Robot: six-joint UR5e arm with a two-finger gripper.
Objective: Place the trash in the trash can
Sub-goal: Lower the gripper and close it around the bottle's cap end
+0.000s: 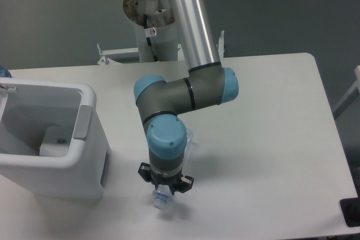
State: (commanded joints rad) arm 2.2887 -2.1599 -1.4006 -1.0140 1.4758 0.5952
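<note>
Here's the arm (185, 37), reaching down from the top of the view and bending at its blue-capped joints over the white counter (270, 139). The wrist points straight down, and the hand (162, 195) sits right under it, mostly hidden by the wrist's own bulk. The black fittings show on either side of the wrist, and the fingers are closing on the bottle.

Peeking out just below the hand is the end of the bottle (162, 201), a clear, bluish bit of plastic right at the fingers. It casts a soft shadow on the counter beside it. On the far side of the wrist, a sliver of clear plastic (189, 137) shows at the edge of the blue joint cap; whether that is more of the bottle or a separate scrap is too hidden to say.

The trash can (84, 161) stands to the left of the hand, near it but apart, upright at the counter's left edge. Its grey inside is open to view, with a pale block lying in the bottom and a grey panel on the rim nearest the arm.
</note>
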